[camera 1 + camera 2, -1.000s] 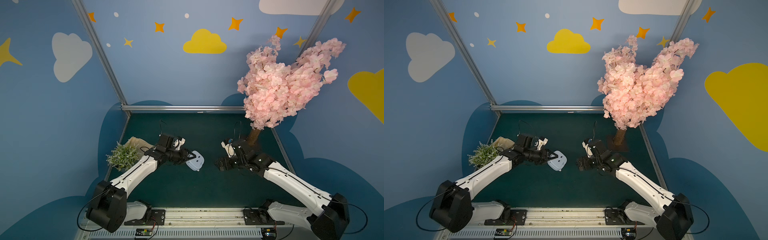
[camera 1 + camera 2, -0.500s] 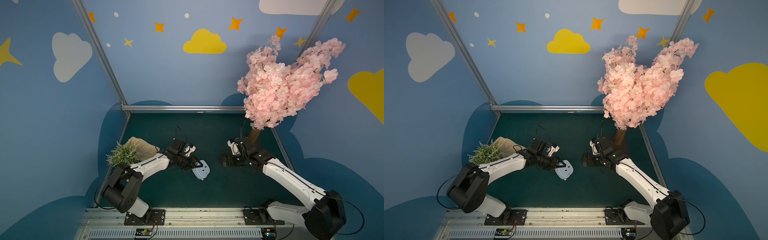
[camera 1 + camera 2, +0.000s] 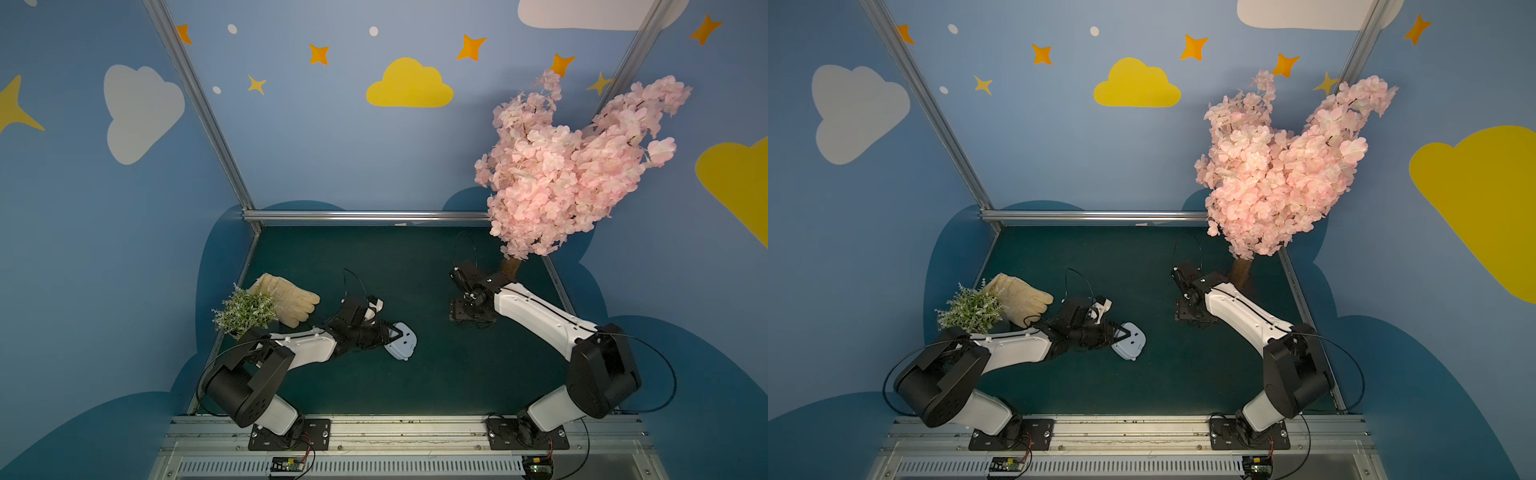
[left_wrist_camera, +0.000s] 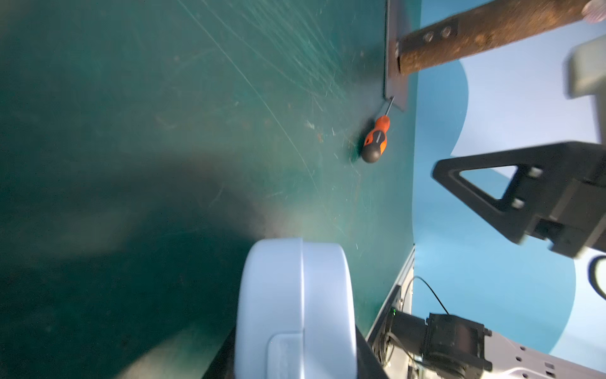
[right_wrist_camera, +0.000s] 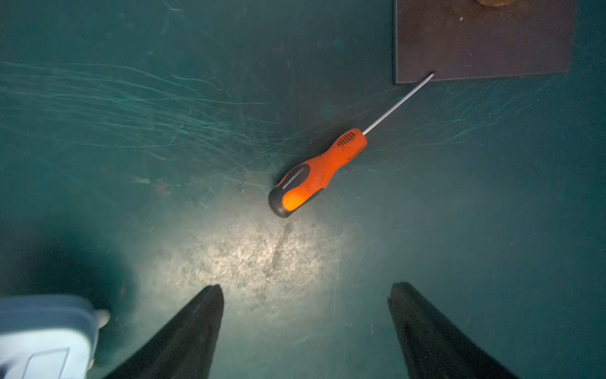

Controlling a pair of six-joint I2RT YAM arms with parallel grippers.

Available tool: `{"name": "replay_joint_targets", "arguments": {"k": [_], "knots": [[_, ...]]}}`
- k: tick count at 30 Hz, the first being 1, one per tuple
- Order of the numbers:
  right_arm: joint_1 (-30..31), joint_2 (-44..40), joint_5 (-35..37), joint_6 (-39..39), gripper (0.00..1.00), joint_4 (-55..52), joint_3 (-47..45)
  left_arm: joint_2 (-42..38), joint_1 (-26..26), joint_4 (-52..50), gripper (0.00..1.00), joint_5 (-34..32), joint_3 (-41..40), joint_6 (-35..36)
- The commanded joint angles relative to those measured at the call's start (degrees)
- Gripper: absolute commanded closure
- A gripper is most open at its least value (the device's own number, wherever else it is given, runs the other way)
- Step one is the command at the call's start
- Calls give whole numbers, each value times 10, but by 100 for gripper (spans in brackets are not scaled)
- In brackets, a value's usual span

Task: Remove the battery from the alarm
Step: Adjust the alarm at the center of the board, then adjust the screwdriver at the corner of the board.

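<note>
The battery is not seen in any view. A rectangular cover is made out on the back of the alarm (image 4: 295, 311) in both wrist views, so the battery is judged to be still inside. Nothing of the removal itself is shown as done: the cover is yet to be opened and the battery lifted out. The alarm is gripped at its edge by the left end effector (image 3: 388, 337), whose jaws are closed on the blue body. It is held over the left middle of the counter (image 3: 415, 382), back up in both top views; whether it touches the counter cannot be told. The right end effector (image 5: 305, 288) is well apart from the alarm, toward the tree (image 3: 561, 187), and is pointed down at the counter with its jaws spread wide and nothing between them. A screwdriver (image 5: 314, 174) lies flat just beyond those jaws, its tip at the edge of the tree's base plate (image 5: 482, 42). The screwdriver is judged to be the next thing wanted, for the cover.
</note>
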Motion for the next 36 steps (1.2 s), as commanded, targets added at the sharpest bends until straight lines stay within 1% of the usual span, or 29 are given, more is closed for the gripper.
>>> {"name": "replay_joint_targets", "arguments": {"k": [1, 4, 6, 7, 8, 12, 14, 16, 18, 21, 25, 30, 33, 36], "knots": [[-5, 47, 32, 36, 16, -55, 31, -32, -10, 37, 87, -103, -38, -38], [-12, 83, 21, 40, 18, -53, 47, -84, -24, 16, 84, -167, -65, -52], [-19, 103, 6, 39, 20, -48, 56, -117, -31, -16, 72, -197, -76, -54], [-22, 110, -3, 38, 20, -43, 57, -128, -31, -28, 64, -203, -78, -50], [-27, 116, -14, 37, 21, -35, 57, -137, -31, -42, 58, -205, -78, -43], [-49, 141, -58, 29, 29, -12, 60, -173, -30, -134, 41, -232, -63, -26], [-61, 152, -83, 20, 33, -1, 62, -192, -28, -167, 36, -246, -59, -22], [-72, 166, -107, 7, 34, 9, 66, -202, -24, -201, 26, -260, -50, -17], [-80, 184, -124, -1, 37, 9, 75, -209, -14, -237, 20, -259, -37, -4], [-87, 202, -130, -5, 37, 13, 79, -226, -3, -289, 8, -265, -20, 7], [-89, 219, -130, -12, 39, 15, 82, -258, 7, -344, 3, -268, -5, 13], [-92, 236, -126, -23, 41, 18, 86, -292, 9, -378, 2, -268, 6, 20], [-97, 237, -117, -28, 41, 18, 89, -303, 9, -381, 1, -263, 7, 20], [-104, 237, -116, -35, 38, 18, 96, -308, 9, -381, 0, -256, 10, 19]]}}
